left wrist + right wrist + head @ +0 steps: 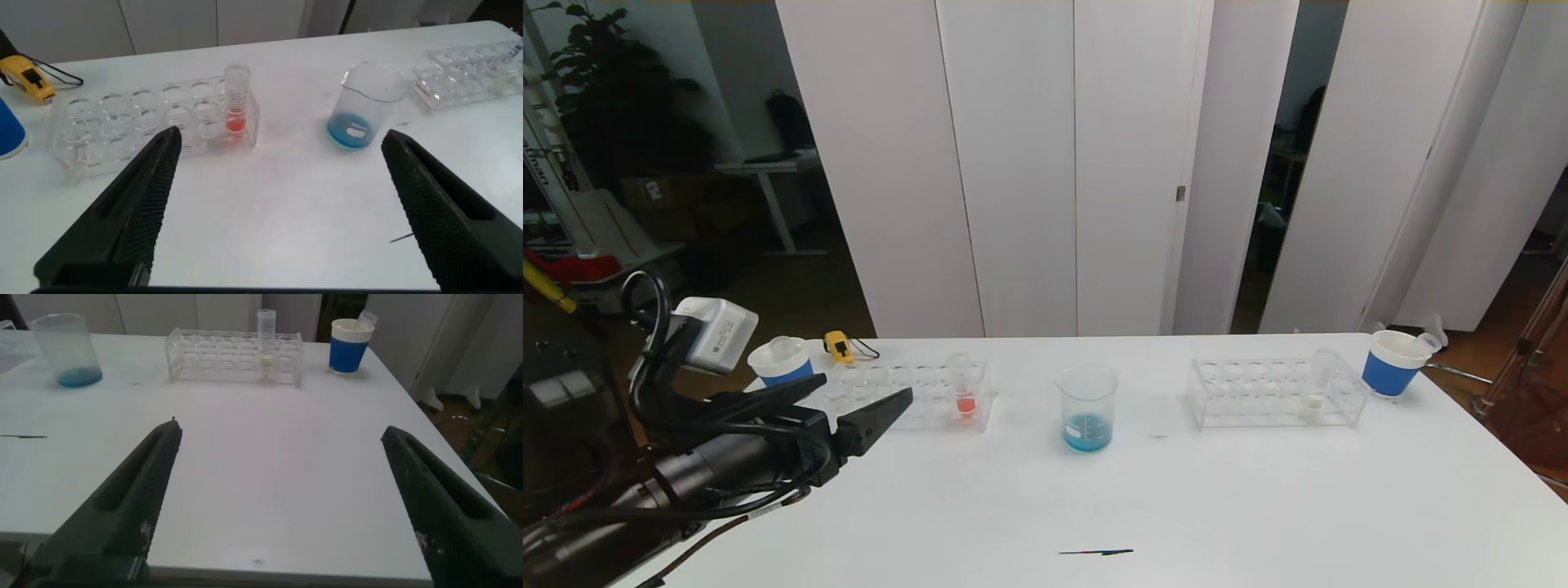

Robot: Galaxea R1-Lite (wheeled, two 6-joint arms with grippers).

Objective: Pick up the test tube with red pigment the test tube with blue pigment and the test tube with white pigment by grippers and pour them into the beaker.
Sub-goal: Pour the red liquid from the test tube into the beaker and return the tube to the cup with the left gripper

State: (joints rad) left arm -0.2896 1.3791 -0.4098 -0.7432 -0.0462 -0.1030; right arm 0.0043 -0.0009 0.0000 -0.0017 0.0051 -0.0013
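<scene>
The test tube with red pigment (965,390) (235,104) stands upright at the right end of a clear rack (894,390) (122,122). In the middle of the table the beaker (1086,407) (364,104) (70,349) holds a little blue liquid. The test tube with white pigment (1319,382) (266,345) stands in a second clear rack (1258,394) (212,353) on the right. No test tube with blue pigment is in view. My left gripper (866,390) (279,135) hovers open and empty in front of the left rack. My right gripper (281,429) is open and empty over the table's near right part.
A blue-and-white paper cup (780,361) and a yellow tool (837,347) (24,75) lie behind the left rack. Another cup (1395,361) (350,347) stands right of the right rack. A thin dark mark (1096,553) lies near the white table's (1258,506) front edge.
</scene>
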